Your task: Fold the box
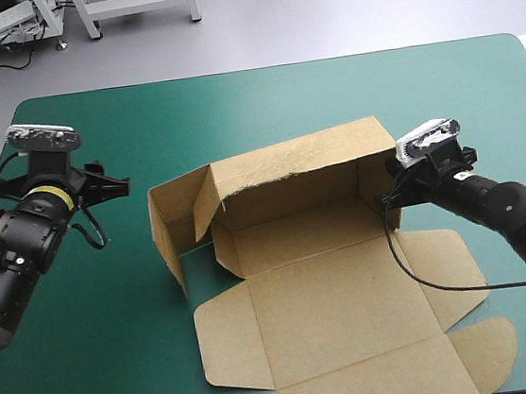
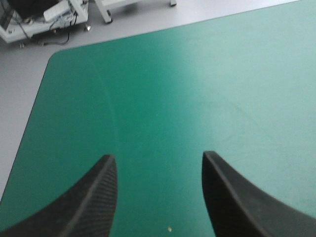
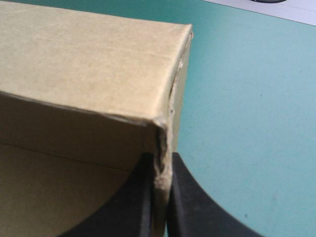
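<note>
Box (image 1: 323,290), brown matte board, walls raised

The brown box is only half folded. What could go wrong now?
1. The right gripper, with black fin-shaped fingers, is shut on one corner of the brown cardboard box. The board there looks creased, so a hard pull might tear or crush it.
2. The left side wall stands splayed outward with nothing holding it, so it could flop down.
3. The left gripper is open over bare teal-green cover, apart from the box, so the box might slide.
</note>
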Controlling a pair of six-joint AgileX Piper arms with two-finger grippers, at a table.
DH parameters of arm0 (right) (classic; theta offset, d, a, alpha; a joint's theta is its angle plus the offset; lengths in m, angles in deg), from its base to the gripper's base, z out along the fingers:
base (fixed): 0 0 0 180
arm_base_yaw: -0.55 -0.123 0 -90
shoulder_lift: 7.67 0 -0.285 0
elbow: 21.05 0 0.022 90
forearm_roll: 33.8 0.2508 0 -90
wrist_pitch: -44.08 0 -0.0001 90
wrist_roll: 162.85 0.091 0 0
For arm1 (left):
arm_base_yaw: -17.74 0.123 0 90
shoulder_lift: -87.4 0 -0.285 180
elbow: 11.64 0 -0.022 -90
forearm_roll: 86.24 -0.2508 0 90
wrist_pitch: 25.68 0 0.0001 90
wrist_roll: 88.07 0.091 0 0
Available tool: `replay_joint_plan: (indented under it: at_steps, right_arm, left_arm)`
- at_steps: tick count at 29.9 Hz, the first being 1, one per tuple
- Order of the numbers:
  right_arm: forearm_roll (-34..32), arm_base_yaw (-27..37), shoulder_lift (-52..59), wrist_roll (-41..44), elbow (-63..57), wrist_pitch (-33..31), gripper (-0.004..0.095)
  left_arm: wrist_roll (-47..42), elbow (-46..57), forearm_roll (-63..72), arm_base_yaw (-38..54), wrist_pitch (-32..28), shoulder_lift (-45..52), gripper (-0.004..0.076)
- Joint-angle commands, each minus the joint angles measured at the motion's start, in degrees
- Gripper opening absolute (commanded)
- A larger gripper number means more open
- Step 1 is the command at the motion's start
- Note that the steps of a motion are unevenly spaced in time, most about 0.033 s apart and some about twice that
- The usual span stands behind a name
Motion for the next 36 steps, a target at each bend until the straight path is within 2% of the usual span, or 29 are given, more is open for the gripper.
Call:
replay_joint_plan:
  at_steps: [1, 5, 9, 13, 18, 20, 24, 27, 36]
  right_arm:
    - [-11.01, 0.12, 1.01, 9.43, 3.77, -5.07, -0.0019]
    - [-20.86, 0.12, 1.01, 17.76, 9.05, -11.15, -0.002]
    - [-24.82, 0.12, 1.01, 20.83, 16.5, -20.29, -0.002]
    - [-26.37, 0.12, 0.89, 21.71, 23.15, -27.7, -0.002]
    - [-38.76, 0.12, -0.91, 30.71, 31.6, -42.27, -0.002]
    - [-41.78, 0.12, -2.05, 32.07, 33.64, -47.21, -0.002]
    - [-43.03, 0.12, -5.89, 33.41, 36.84, -55.97, -0.002]
    - [-42.8, 0.12, -9.1, 33.41, 38.47, -55.51, -0.002]
    - [-42.8, 0.12, -18.71, 33.2, 44.14, -47.42, -0.002]
  left_arm:
    - [7.7, -2.06, 9.45, 6.56, -0.56, 1.65, 0.0378]
    - [18.25, -2.06, 19.1, 11.97, 0.8, 1.65, 0.0378]
    - [25.16, -2.06, 25.01, 13.44, 2.93, 1.65, 0.0378]
    - [26.36, -2.06, 24.46, 13.44, 3.62, 1.65, 0.0377]
    - [26.36, -2.06, 21.59, 13.44, 4.56, 1.65, 0.0377]
    - [26.36, -2.06, 21.7, 13.44, 4.33, 1.65, 0.0377]
    - [26.36, -2.06, 22.11, 13.44, 4.16, 1.65, 0.0375]
    - [26.36, -2.06, 22.11, 13.44, 4.02, 1.65, 0.0374]
    - [26.36, -2.06, 23.21, 13.44, 4.12, 1.65, 0.0374]
